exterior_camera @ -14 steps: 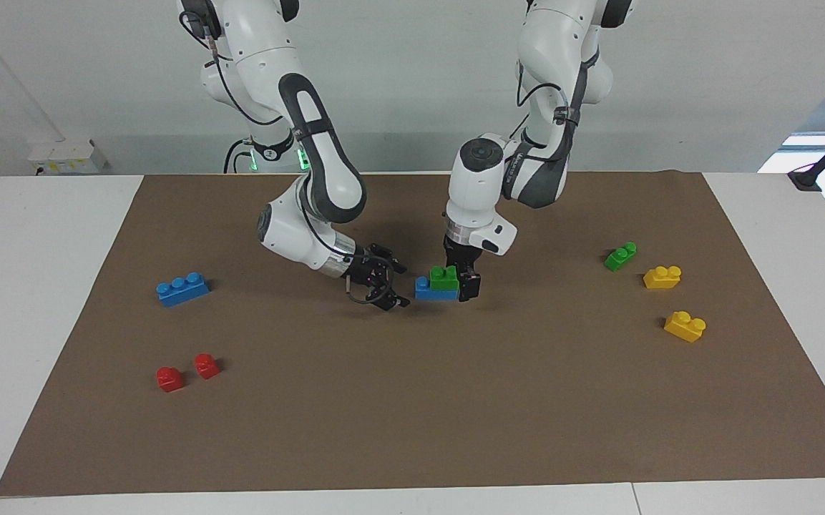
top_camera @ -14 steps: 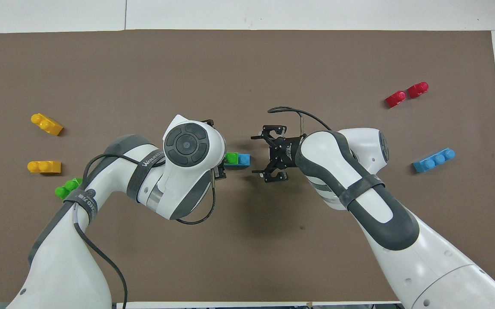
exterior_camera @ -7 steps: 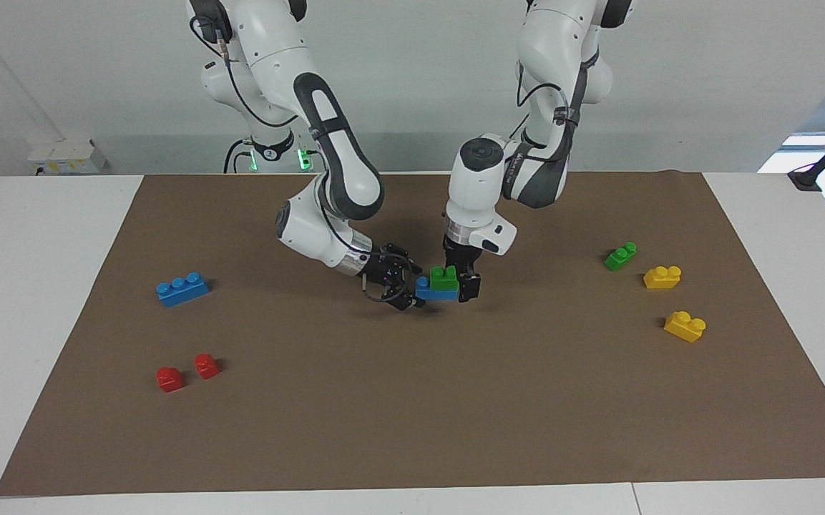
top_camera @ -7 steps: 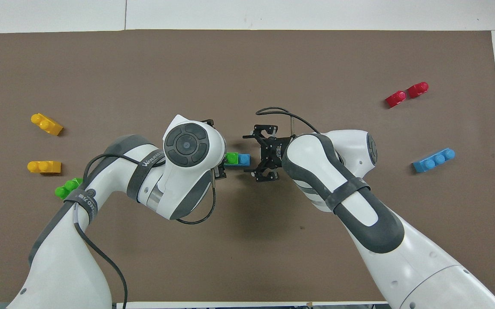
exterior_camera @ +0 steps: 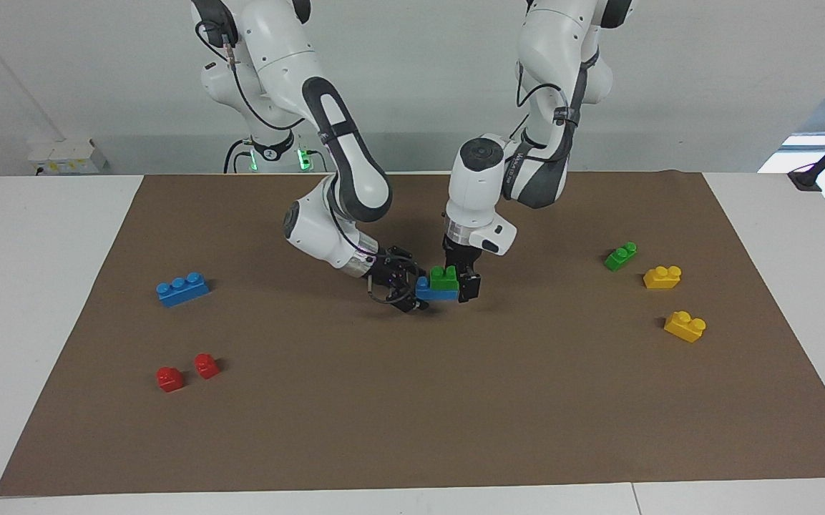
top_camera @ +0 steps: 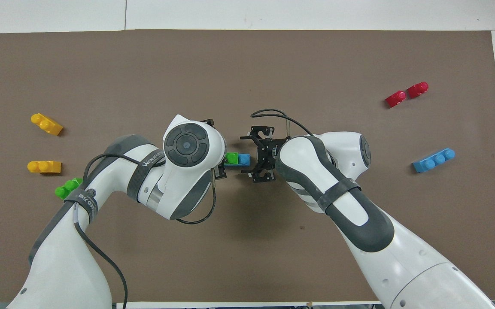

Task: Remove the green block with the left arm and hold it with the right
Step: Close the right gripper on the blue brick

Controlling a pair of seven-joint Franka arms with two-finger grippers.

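The green block (exterior_camera: 444, 277) (top_camera: 231, 158) sits pressed onto a blue brick (exterior_camera: 426, 290) (top_camera: 244, 159) in the middle of the brown mat. My left gripper (exterior_camera: 464, 281) points straight down at the stack's end toward the left arm, its jaws spread and its fingers clear of the green block. In the overhead view its wrist hides most of it. My right gripper (exterior_camera: 412, 290) (top_camera: 249, 158) lies low and tilted, open, with its fingertips on either side of the blue brick's free end.
Toward the left arm's end lie a small green brick (exterior_camera: 620, 255) and two yellow bricks (exterior_camera: 662, 277) (exterior_camera: 685, 326). Toward the right arm's end lie a long blue brick (exterior_camera: 182, 288) and two red pieces (exterior_camera: 169, 378) (exterior_camera: 206, 365).
My right gripper has slid along the mat toward the stack and now brackets the blue brick's end. The left gripper and the stack have not moved.
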